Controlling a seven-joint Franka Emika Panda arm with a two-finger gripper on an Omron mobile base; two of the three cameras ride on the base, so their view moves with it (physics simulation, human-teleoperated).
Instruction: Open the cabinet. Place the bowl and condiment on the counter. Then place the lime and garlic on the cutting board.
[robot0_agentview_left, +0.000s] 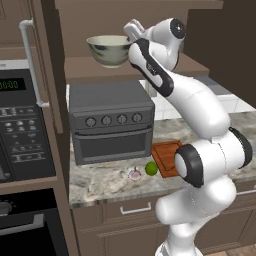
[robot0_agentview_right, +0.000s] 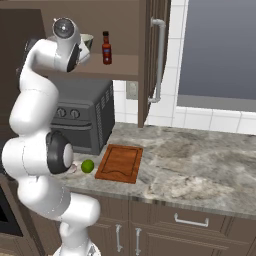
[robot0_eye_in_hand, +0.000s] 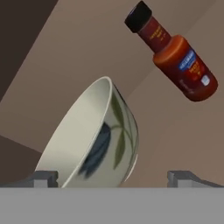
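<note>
The cabinet is open, its door swung out with the long silver bar handle facing the room. On its lower shelf stands the bowl, pale grey-green with a dark leaf pattern on its outside, and to its right, a little apart, the condiment, a dark-red bottle with a black cap, upright.

The robot's arm reaches up to the shelf, and the gripper is right at the bowl. In the hand view the two fingers stand spread wide, with the bowl still ahead of them, its near rim in line with the gap between them; whether they touch it cannot be told. The condiment lies beyond the bowl in that view, clear of the fingers.

Below the cabinet, a dark grey toaster oven sits at the back of the speckled stone table. In front of it, near the table's front edge, are the garlic and the lime, just beside each other, the lime on the right. The lime is just left of the cutting board, which lies flat on the table with nothing on it. A black microwave is built in at the far left.
</note>
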